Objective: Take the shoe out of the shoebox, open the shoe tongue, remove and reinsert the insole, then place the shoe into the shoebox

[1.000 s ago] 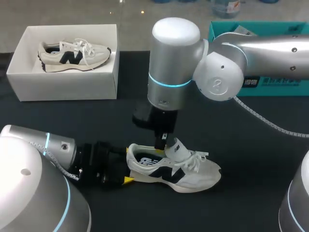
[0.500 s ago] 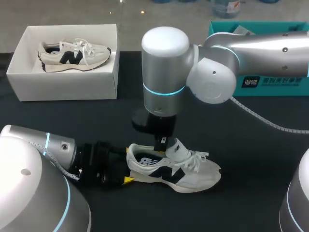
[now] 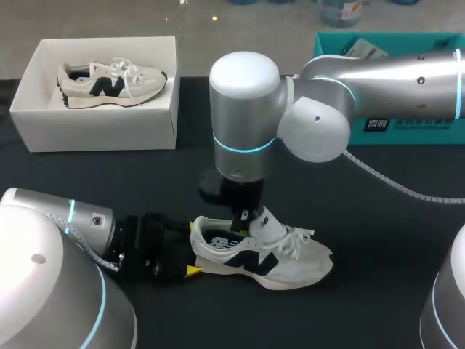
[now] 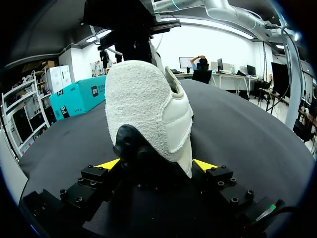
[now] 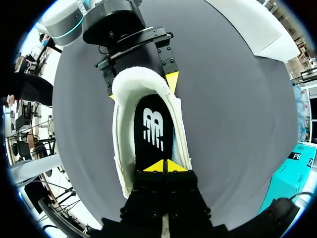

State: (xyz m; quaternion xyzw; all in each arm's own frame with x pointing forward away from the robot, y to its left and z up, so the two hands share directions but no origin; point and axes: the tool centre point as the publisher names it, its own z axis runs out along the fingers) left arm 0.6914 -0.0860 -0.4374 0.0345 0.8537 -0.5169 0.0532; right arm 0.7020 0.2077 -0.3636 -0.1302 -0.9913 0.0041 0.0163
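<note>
Our left gripper [image 4: 156, 166] pinches the shoe [image 3: 290, 258] by its heel, one jaw on each side. Our right gripper [image 5: 163, 166] has its jaws pressed together, tips above the black insole [image 5: 153, 129]. The shoe stands on the table [image 3: 378, 225], well apart from the shoebox [image 3: 102, 127].

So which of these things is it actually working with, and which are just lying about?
In the job: shoe, its black insole, white shoebox, left end effector, right end effector.
Lying about: teal box, second shoe in the shoebox.
</note>
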